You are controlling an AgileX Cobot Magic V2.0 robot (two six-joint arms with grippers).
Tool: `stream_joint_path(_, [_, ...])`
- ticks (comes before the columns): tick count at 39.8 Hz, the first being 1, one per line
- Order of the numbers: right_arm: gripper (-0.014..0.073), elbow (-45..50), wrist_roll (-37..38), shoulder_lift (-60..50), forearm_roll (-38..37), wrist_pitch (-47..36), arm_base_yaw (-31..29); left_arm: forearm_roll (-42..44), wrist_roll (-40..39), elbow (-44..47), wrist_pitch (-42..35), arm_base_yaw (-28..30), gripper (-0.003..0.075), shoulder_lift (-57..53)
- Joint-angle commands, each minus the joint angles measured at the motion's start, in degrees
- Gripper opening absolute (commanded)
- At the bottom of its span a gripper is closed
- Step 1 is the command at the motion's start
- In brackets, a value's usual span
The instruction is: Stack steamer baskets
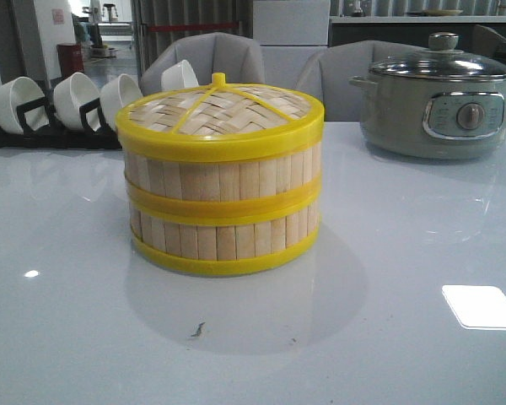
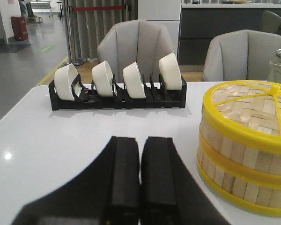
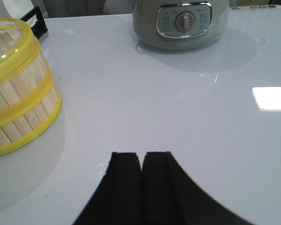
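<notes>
Left hand (image 2: 139, 178): fingers pressed together, holding nothing, low centre of the left wrist frame, hovering over bare worktop (image 2: 61, 140). Right hand (image 3: 141, 183): likewise closed and empty, low centre of the right wrist frame.

Baskets (image 1: 222, 207): two, one set squarely on the other, yellow rims meeting in a band at mid-height. Centre of the front frame, standing on the worktop. Lid (image 1: 219, 105), woven with a yellow rim and knob, sits on top.

Progress: stack appears finished; both tiers aligned and capped, no loose basket visible anywhere. Nothing seems left to do beyond keeping the arms clear.

Position relative to hands: stack stands at the right edge of the left wrist frame and at the left edge of the right wrist frame, so it lies between the two hands, near each but touching neither.

Surroundings: bowl rack (image 1: 46, 126), black, holding four white bowls, upper left of the front frame behind the stack. Pot (image 1: 438, 105), grey-green with glass lid and dial, upper right, well apart from the stack. Grey chairs (image 1: 211, 59) beyond the worktop's far edge.
</notes>
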Motion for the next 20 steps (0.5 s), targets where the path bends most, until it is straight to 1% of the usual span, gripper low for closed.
stream_joint_path(1, [0.0056,-1.63,-0.11,0.3,0.73,-4.21,-0.33,0.02,-0.37,1.53,-5.58,-0.34,0.0085,-3.43])
stream_joint_path(5, [0.0056,-1.63,-0.11,0.3,0.73,-4.21,-0.33,0.02,-0.37,5.05,-5.58,-0.34,0.0085,-7.59])
stream_joint_path(13, [0.0056,-1.63,-0.11,0.3,0.73,-4.21,-0.33,-0.09,-0.37,10.6,-7.1,0.35,0.0085,-12.33])
stream_joint_path(15, [0.0056,-1.63,-0.11,0.3,0.73,-4.21,-0.33,-0.22,-0.37,10.47,-5.03,0.51,0.0085,-13.16])
stream_joint_path(20, [0.0056,-1.63,-0.11,0.3,0.73,-4.21,-0.33,0.03,-0.37,10.47,-5.03,0.51,0.0085,-14.53])
